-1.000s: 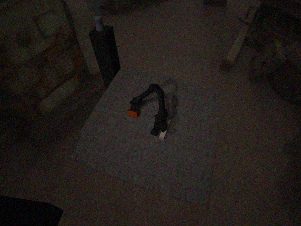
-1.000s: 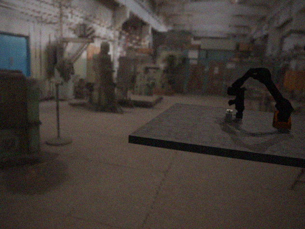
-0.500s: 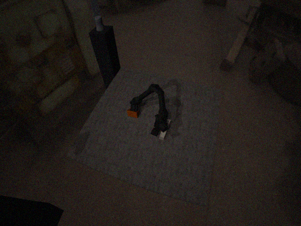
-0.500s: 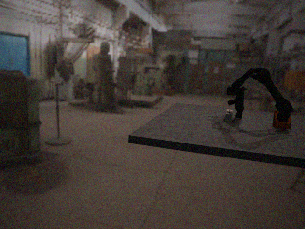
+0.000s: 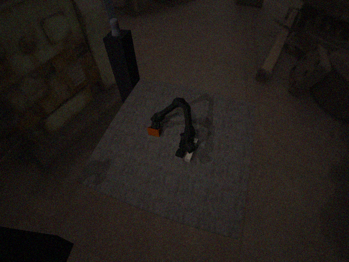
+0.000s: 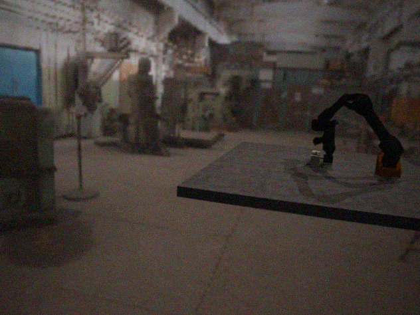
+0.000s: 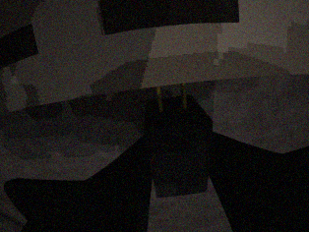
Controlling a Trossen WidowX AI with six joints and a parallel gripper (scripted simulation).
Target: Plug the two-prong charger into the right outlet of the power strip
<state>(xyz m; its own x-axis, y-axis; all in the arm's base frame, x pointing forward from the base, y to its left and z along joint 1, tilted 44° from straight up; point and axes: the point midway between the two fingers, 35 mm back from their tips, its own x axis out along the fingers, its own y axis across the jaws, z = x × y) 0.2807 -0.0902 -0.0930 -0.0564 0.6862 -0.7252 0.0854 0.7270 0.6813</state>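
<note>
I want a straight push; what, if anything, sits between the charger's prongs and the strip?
Nothing visible. In the wrist view the pincer holds the charger, its prongs pointing at the strip's pale edge with no object between. The dim picture hides the outlet itself.

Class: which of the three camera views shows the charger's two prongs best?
The wrist view. It looks along the closed gripper holding the dark charger, and the two thin prongs show at the charger's far end. In the top and exterior views the arm is small and dim, and the prongs cannot be made out.
</note>
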